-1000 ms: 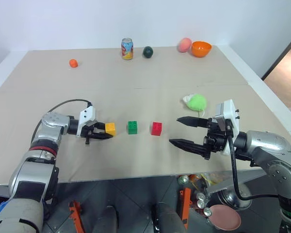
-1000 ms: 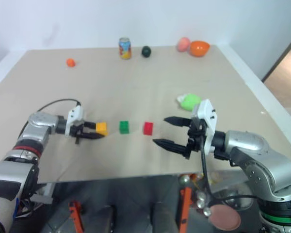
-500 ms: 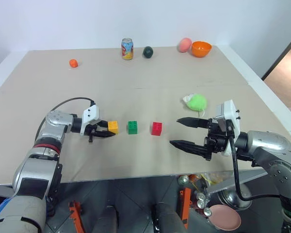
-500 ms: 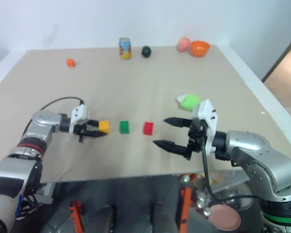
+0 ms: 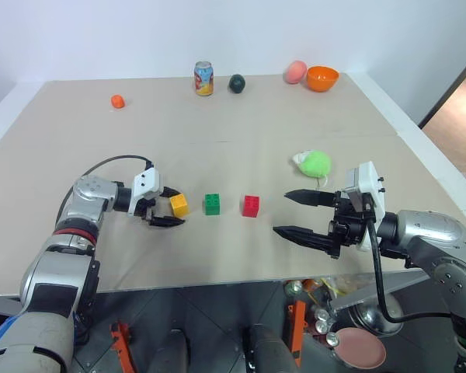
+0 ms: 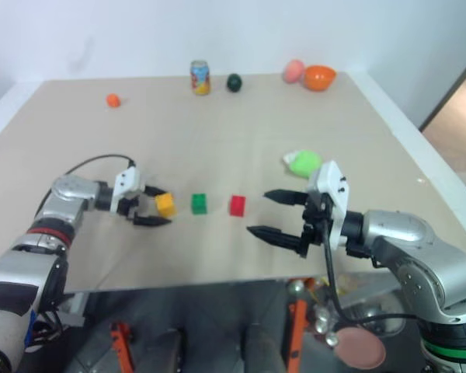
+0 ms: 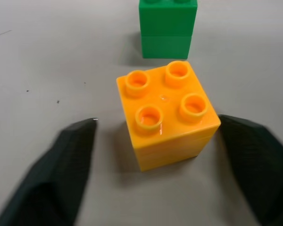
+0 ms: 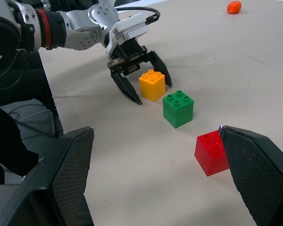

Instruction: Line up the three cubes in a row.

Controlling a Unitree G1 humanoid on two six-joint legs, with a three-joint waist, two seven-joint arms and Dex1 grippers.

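Beige flat tabletop [image 5: 241, 124], white wall behind. Near centre, a row of three studded plastic brick cubes, left to right: yellow-orange cube [image 5: 179, 205], green cube [image 5: 212, 203], red cube [image 5: 251, 205], apart. Left gripper [image 5: 171, 207] fingers spread around the yellow-orange cube, untouching; right gripper [image 5: 291, 214] fingers apart, right of the red cube.

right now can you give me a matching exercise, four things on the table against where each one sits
Things:
1. yellow cube
2. green cube
3. red cube
4. plush toy

Places:
A. middle of the row
B. between the open fingers of the left hand
C. behind the right hand, apart from the row
D. end of the row nearest the right hand

Pairs: 1-B, 2-A, 3-D, 4-C
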